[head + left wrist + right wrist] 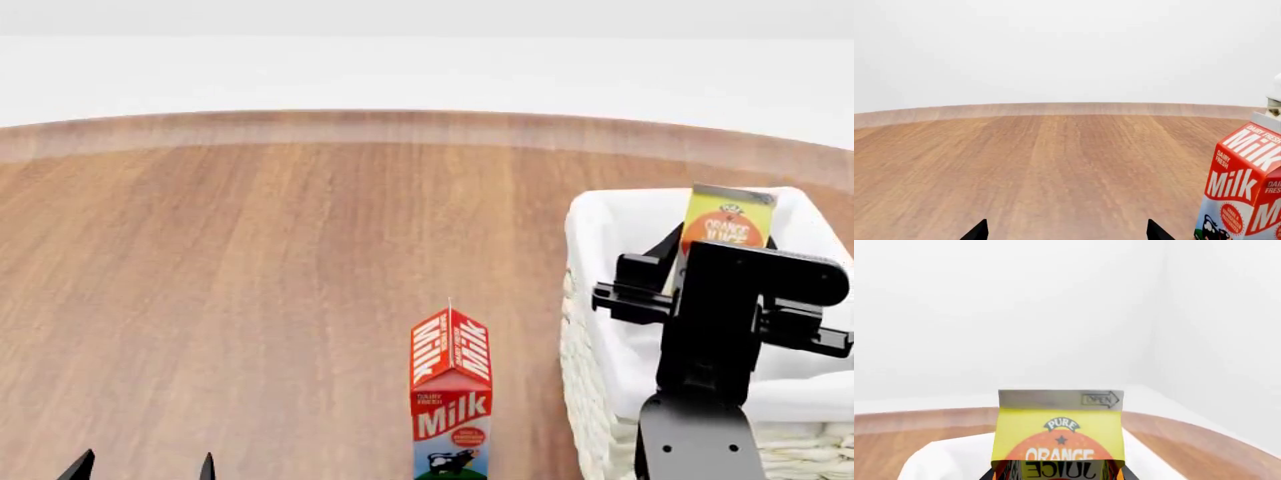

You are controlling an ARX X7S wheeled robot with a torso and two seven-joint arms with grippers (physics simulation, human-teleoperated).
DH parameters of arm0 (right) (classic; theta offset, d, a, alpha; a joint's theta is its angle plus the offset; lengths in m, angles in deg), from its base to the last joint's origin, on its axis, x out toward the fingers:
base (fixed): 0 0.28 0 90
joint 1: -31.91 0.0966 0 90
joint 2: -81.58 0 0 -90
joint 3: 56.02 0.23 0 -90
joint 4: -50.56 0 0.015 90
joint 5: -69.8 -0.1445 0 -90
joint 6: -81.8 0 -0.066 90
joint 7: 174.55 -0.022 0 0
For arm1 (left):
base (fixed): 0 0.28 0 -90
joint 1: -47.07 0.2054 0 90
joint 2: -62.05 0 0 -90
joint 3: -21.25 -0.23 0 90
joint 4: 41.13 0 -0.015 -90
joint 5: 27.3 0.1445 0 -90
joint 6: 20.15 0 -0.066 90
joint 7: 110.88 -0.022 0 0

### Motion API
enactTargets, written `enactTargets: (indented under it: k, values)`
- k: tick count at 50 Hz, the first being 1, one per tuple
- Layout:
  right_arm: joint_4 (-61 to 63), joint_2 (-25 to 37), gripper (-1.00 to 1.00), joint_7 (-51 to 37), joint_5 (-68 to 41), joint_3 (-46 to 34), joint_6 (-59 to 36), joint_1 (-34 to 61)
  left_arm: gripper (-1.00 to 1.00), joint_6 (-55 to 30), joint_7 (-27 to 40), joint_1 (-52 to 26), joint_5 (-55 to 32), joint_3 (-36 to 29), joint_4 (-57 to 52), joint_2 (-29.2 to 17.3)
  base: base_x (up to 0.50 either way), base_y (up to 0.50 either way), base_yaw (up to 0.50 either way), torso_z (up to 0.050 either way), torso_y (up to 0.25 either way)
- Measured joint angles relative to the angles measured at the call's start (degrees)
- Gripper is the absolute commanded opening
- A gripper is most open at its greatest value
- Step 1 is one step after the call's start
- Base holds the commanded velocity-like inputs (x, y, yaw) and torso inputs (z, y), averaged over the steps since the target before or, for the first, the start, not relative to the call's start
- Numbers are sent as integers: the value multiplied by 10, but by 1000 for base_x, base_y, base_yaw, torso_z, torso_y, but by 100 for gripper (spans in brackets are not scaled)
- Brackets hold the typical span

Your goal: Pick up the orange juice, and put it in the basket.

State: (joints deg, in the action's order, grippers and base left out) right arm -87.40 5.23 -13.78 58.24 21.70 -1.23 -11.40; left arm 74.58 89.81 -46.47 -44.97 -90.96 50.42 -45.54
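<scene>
Standing at the edge of the left wrist view, a red-and-white milk carton point(1244, 187) is seen beside the spread left gripper point(1066, 232). From the head, the yellow-orange juice carton point(727, 228) is held over the cream wicker basket point(594, 330). The right gripper point(1057, 475) appears clamped on it, though mostly hidden.

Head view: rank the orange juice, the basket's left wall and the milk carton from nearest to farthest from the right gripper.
1. The orange juice: right at the right gripper, over the basket; the arm hides the fingers.
2. The basket left wall: just to the gripper's left, below it.
3. The milk carton: farthest, standing on the table left of the basket.
</scene>
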Motion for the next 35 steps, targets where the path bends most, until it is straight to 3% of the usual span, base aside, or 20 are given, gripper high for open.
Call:
enactTargets:
  k: [23,24,35]
  values:
    - [-107,-13,-100,7,10,-5,67,33,100,1,2,-1,-2,-3,0,-2,0,0,0,0,1]
    - [-108,-13,100,7,10,-5,68,34,100,1,2,-1,-2,-3,0,-2,0,0,0,0,0]
    - [-90,-10,100,1,27,-5,55,31,100,2,4,-1,-3,-4,1,-3,0,0,0,0,0]
